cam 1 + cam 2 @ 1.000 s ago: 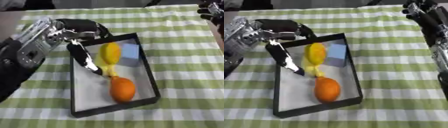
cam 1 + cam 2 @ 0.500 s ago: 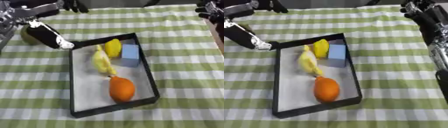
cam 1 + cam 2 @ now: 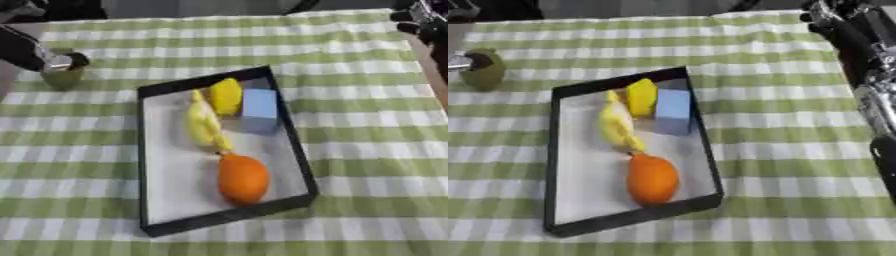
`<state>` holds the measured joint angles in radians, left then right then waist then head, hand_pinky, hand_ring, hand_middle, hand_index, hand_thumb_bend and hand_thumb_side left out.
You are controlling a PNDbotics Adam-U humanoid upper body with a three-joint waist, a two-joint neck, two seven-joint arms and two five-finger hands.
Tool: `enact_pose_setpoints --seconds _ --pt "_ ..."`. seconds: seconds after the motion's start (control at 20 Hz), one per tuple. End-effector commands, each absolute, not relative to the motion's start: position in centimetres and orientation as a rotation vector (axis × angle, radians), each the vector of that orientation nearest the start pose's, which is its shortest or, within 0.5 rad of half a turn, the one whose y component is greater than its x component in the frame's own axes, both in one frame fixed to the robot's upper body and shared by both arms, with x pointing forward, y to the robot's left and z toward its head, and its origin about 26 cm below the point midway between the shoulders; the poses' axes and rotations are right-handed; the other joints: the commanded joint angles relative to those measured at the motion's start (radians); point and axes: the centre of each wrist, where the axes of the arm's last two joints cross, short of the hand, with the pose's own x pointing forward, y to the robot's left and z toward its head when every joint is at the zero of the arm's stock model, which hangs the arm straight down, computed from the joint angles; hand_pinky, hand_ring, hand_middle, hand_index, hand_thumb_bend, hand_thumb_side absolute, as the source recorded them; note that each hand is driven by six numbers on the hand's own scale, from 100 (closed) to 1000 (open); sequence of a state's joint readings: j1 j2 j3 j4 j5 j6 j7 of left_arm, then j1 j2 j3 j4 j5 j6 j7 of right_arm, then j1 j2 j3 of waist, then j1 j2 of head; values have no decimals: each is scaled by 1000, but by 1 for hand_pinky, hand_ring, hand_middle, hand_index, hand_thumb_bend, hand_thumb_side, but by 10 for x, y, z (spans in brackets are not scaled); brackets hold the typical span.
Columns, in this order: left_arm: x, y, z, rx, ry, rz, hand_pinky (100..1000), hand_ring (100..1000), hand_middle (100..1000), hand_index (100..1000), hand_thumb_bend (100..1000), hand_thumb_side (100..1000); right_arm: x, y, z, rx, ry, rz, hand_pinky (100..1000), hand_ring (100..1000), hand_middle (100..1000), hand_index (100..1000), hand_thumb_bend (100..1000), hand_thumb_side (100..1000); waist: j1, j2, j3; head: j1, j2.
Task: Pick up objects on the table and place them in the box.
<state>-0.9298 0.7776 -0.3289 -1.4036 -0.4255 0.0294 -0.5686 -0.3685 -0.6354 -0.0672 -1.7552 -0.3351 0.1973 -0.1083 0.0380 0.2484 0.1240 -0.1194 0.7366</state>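
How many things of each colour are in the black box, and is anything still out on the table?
Yellow, in the black box: 2, a banana and a yellow block
Blue: 1, a blue block
Orange: 1, a pear
Olive green, on the table: 1, a small object
Total: 5

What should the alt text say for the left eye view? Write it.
A black box on a green checked tablecloth holds a pear, a banana, a yellow object and a blue block. At far left, the left hand is above an olive-green object.

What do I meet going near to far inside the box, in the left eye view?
Pear → banana → blue block → yellow block, all lying in the box.
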Motion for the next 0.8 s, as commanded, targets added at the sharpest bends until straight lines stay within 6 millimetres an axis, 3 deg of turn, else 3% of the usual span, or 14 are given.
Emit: enact_pose_setpoints --seconds 0.05,0.35,0.8 --pt "416 315 326 865 -1470 -1511 840 831 802 881 516 346 328 -349 235 -296 -1973 224 881 787 704 811 100 481 -16 -35 -4 0 -14" --pt "430 341 320 910 -1389 -1470 842 834 806 880 559 339 328 -347 239 -296 -1984 231 880 787 704 810 100 481 -20 -22 -25 5 -29" --pt "457 359 295 935 -1293 -1368 837 830 801 879 604 456 329 -343 244 -291 -1999 246 880 787 704 810 100 487 -19 9 -65 26 -63"
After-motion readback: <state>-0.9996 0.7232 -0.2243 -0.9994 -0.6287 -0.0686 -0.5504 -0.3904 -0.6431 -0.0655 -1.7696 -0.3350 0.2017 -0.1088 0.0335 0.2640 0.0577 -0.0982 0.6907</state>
